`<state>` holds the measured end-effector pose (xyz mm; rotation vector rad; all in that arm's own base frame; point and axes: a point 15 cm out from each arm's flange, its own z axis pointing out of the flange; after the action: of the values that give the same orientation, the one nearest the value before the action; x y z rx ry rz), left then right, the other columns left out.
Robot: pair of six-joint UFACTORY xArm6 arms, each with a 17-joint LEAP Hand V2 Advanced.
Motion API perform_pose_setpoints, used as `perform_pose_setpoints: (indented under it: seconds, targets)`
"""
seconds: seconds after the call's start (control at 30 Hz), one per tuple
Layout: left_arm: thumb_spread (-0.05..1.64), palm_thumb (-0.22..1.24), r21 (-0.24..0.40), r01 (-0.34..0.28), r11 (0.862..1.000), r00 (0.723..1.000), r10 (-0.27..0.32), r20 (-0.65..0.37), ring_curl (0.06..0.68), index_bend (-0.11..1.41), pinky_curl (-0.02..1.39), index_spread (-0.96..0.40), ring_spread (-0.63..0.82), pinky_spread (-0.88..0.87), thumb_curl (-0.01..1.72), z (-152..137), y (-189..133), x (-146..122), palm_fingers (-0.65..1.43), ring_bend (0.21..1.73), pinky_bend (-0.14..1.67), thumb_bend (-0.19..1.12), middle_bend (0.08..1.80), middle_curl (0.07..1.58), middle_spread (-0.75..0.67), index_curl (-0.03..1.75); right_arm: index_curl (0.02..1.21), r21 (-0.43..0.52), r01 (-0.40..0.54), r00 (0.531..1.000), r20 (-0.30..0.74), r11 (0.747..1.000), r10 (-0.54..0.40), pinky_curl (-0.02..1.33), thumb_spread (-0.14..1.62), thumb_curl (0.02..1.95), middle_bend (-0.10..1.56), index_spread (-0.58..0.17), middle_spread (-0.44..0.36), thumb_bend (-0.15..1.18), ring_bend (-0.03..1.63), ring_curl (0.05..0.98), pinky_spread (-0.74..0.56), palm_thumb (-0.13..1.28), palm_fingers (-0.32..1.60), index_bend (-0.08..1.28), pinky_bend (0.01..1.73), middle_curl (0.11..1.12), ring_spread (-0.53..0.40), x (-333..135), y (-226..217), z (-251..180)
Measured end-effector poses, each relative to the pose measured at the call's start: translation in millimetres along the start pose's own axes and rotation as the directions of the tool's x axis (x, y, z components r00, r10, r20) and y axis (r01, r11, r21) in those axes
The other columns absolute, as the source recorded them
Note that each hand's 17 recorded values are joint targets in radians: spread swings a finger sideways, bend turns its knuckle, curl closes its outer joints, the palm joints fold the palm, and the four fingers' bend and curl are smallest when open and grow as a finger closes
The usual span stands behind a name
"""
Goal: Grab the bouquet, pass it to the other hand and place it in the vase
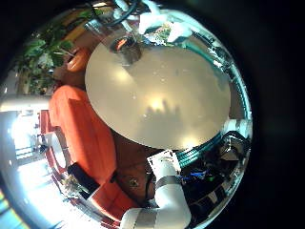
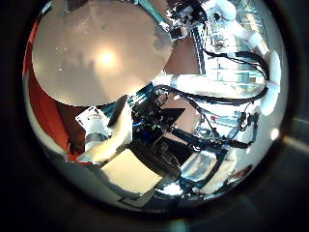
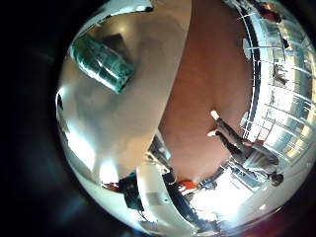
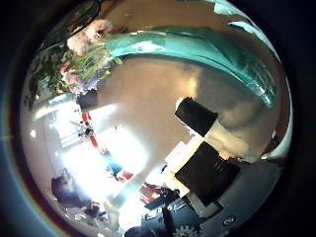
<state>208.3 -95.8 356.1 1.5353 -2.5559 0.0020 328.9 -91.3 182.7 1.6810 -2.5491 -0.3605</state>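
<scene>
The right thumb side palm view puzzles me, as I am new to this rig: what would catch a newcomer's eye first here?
The bouquet fills much of the view, so it is close to the right palm: a long teal wrap with pink and white flowers and green leaves at one end, over the round table. In the left little finger side view, a vase stands near the table's edge, with orange seating beside the table.
</scene>
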Motion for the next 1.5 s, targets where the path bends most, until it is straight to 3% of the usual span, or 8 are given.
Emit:
perform_pose_setpoints:
  seconds: [0.4,0.47,0.6,0.67,0.77,0.97,1.1,1.5]
  targets:
    - [1.03,0.48,-0.008,-0.001,1.0,1.0,0.001,-0.002,0.199,0.18,0.29,0.14,0.54,0.5,0.37,3,0,0,0.13,0.46,0.19,-0.03,0.19,0.34,0.37,0.35,0.4,-0.042,-0.008,1.0,-0.01,0.999,0.008,0.04,1.08,0.43,0.53,-0.282,-0.106,-0.02,0.93,0.269,0.07,0.63,0.58,0.22,0.57,0.51,-0.202,2,-5,17]
    - [1.03,0.48,-0.012,0.0,1.0,1.0,0.0,-0.002,0.199,0.18,0.29,0.14,0.54,0.5,0.37,4,0,0,0.13,0.46,0.19,-0.03,0.19,0.34,0.37,0.35,0.4,-0.047,-0.016,1.0,-0.017,0.999,0.015,0.03,1.08,0.43,0.56,-0.298,-0.133,-0.01,0.97,0.278,0.03,0.65,0.71,0.23,0.58,0.52,-0.227,4,-5,19]
    - [1.03,0.48,-0.012,-0.005,1.0,1.0,0.005,-0.002,0.199,0.18,0.29,0.13,0.54,0.5,0.37,4,-1,0,0.13,0.45,0.19,-0.03,0.19,0.34,0.37,0.35,0.43,-0.061,-0.026,0.999,-0.034,0.998,0.024,0.08,1.07,0.44,0.61,-0.36,-0.234,-0.01,1.03,0.314,-0.24,0.71,1.13,0.25,0.83,0.55,-0.268,8,-5,25]
    - [1.03,0.48,-0.01,-0.005,1.0,1.0,0.005,-0.002,0.2,0.18,0.29,0.12,0.54,0.5,0.37,5,-2,-1,0.13,0.45,0.19,-0.03,0.19,0.34,0.37,0.35,0.5,-0.061,-0.028,0.999,-0.047,0.998,0.025,0.12,1.07,0.45,0.71,-0.391,-0.238,-0.01,1.05,0.349,-0.34,0.75,1.31,0.37,0.91,0.59,-0.262,10,-6,26]
    - [1.03,0.48,-0.011,-0.004,1.0,1.0,0.004,-0.002,0.2,0.18,0.29,0.12,0.54,0.5,0.37,5,-3,-1,0.13,0.45,0.19,-0.03,0.19,0.34,0.37,0.35,0.6,-0.051,-0.025,0.998,-0.061,0.998,0.022,0.19,1.05,0.46,0.82,-0.418,-0.248,0.0,1.12,0.399,-0.38,0.81,1.35,0.55,1.04,0.65,-0.26,13,-8,24]
    - [1.03,0.48,-0.014,-0.005,1.0,1.0,0.004,-0.009,0.2,0.18,0.29,0.12,0.54,0.5,0.37,7,-3,1,0.13,0.45,0.19,-0.03,0.19,0.34,0.37,0.35,0.79,0.11,-0.013,0.998,-0.058,0.994,0.019,0.34,0.99,0.53,1.07,-0.414,-0.25,0.03,1.29,0.501,-0.31,0.99,1.28,0.87,1.35,0.79,-0.248,13,-33,-5]
    - [1.03,0.48,-0.009,-0.005,1.0,1.0,0.005,-0.009,0.201,0.18,0.29,0.12,0.54,0.5,0.37,7,-6,0,0.13,0.45,0.19,-0.03,0.19,0.34,0.37,0.35,0.87,0.303,-0.01,0.999,-0.044,0.953,0.024,0.4,0.95,0.59,1.19,-0.374,-0.224,0.06,1.37,0.555,-0.26,1.09,1.21,1.01,1.44,0.84,-0.236,18,-45,-62]
    - [1.04,0.48,0.047,-0.033,0.998,0.997,0.036,-0.073,0.202,0.18,0.29,0.11,0.52,0.5,0.38,-14,-35,18,0.16,0.46,0.19,-0.02,0.2,0.34,0.36,0.35,0.93,0.45,0.033,0.998,0.026,0.892,-0.05,0.5,0.9,0.74,1.32,-0.282,-0.161,0.05,1.47,0.643,-0.2,1.15,1.15,1.14,1.47,0.85,-0.2,33,31,-162]
